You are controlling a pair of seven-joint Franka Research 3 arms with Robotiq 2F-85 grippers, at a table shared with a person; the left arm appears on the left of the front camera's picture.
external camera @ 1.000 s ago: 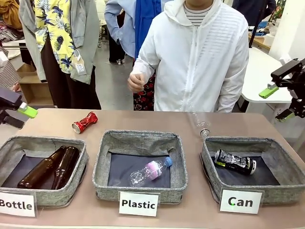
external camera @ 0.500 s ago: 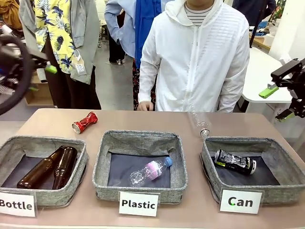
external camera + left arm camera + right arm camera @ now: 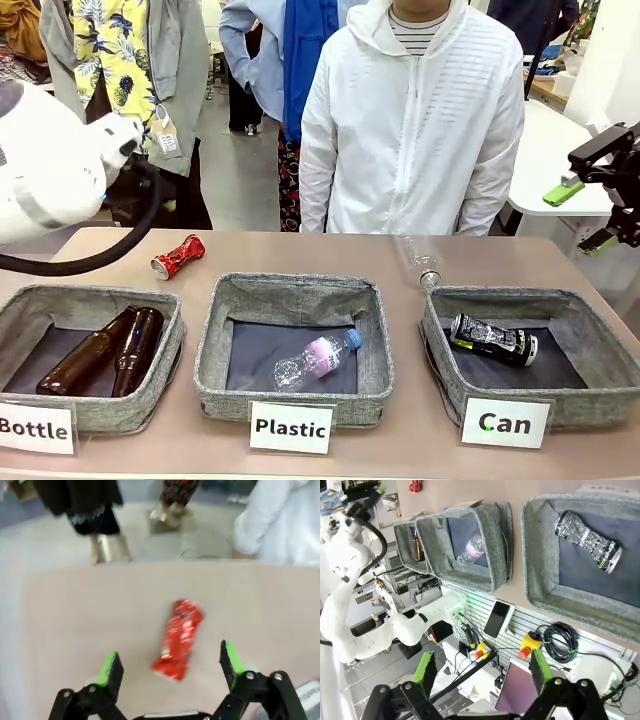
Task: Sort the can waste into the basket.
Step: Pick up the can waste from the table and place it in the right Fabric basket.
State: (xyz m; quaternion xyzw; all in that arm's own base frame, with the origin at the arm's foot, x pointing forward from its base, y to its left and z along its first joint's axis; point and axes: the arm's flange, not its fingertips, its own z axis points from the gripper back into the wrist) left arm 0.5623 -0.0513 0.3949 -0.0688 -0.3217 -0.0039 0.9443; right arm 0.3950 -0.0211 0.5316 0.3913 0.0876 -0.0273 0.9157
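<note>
On my front feed the left arm [image 3: 45,175] is a fat, rounded white shell with a thick black cable [image 3: 50,268] looping off it. On its wrist feed, the left gripper [image 3: 169,662] has black linkage fingers with round bolts at the joints and bright green pads [image 3: 107,666]. The right gripper [image 3: 580,217] has the same black frame and green pads. The person [image 3: 410,130] on the far side wears a long-sleeved white zipped hooded jacket over a striped top.

Table [image 3: 300,250], three baskets in a row along near edge | left: "Bottle" basket [image 3: 172,330], two glass bottles [image 3: 100,350] side by side inside | middle: "Plastic" basket [image 3: 295,286], plastic bottle [image 3: 315,360] inside | right: "Can" basket [image 3: 520,297], can [image 3: 492,338] inside | behind left basket: second can [image 3: 178,256] on tabletop | behind right basket: second plastic bottle [image 3: 424,262] on tabletop | far side: person [image 3: 410,120]
</note>
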